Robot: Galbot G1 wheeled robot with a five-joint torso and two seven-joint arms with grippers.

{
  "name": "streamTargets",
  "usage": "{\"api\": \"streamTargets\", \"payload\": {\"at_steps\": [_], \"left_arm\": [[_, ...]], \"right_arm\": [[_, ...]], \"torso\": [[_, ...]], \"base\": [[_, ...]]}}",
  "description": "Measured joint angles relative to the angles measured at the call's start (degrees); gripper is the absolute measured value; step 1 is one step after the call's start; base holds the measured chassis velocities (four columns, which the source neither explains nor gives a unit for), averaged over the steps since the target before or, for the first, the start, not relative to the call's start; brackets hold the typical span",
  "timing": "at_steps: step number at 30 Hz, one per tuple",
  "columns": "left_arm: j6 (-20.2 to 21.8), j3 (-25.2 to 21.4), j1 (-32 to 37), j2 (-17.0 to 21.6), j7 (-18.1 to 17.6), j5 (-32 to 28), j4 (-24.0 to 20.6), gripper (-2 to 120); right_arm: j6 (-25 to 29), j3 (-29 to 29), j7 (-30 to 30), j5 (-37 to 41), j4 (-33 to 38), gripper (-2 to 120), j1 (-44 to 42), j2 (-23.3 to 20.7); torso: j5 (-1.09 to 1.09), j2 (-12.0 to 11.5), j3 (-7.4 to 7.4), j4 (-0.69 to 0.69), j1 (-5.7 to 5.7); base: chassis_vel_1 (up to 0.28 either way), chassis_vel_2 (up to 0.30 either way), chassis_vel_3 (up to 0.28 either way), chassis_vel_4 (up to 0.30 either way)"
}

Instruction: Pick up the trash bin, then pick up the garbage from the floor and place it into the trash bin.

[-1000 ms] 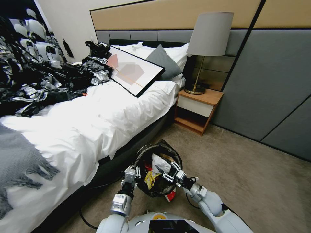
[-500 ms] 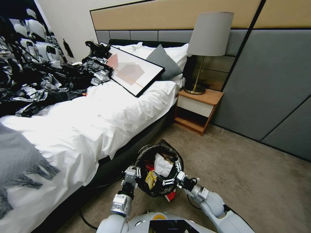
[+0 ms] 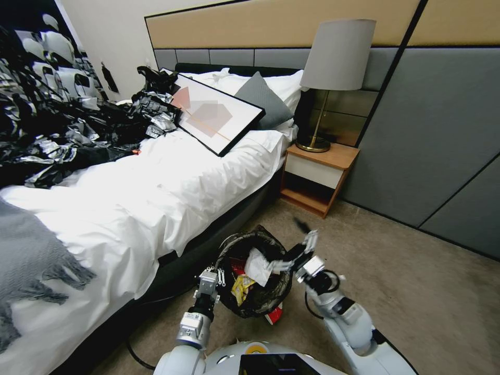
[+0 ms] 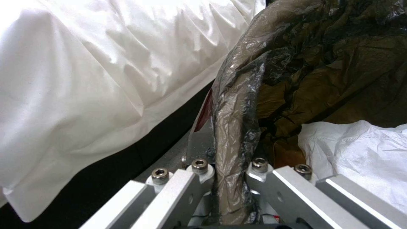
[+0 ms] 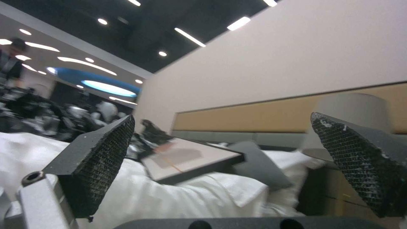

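Note:
The trash bin [image 3: 245,240], its black liner crinkled over the rim, hangs tilted just above the carpet beside the bed. My left gripper [image 3: 213,278] is shut on its near rim, and the left wrist view shows the liner-covered rim [image 4: 237,105] pinched between the fingers. Garbage lies inside: a white tissue [image 3: 259,266] [image 4: 360,152], a yellow wrapper [image 3: 241,287] and a red wrapper [image 3: 237,268]. My right gripper [image 3: 292,249] is open and empty, raised off the bin's right rim and tilted upward. Its pads [image 5: 106,159] stand wide apart.
The bed [image 3: 156,198] runs along the left. A nightstand [image 3: 317,179] with a lamp [image 3: 336,78] stands behind the bin. A red-and-white piece [image 3: 274,315] shows under the bin. A cable [image 3: 136,355] lies by my base. Open carpet [image 3: 416,291] spreads to the right.
My right gripper let go of the white tissue inside the bin, then lifted out and swung up and to the right. The tissue stays in the bin. The left gripper and bin have not moved.

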Motion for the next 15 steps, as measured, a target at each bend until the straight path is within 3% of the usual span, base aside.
{"api": "streamTargets", "payload": {"at_steps": [4, 15], "left_arm": [[0.0, -0.4, -0.1, 0.0, 0.0, -0.4, -0.1, 1], [0.0, -0.9, -0.1, -0.1, -0.1, -0.9, -0.2, 1]], "right_arm": [[1.5, 2.6, 4.0, -0.8, -0.7, 100, -4.7, 1.4], [5.4, 5.1, 6.5, -1.9, -6.3, 100, -7.8, 4.4]], "torso": [[0.0, 0.0, 0.0, -0.02, 0.0], [0.0, 0.0, 0.0, 0.0, 0.0]], "base": [[0.0, 0.0, 0.0, 0.0], [0.0, 0.0, 0.0, 0.0]]}}
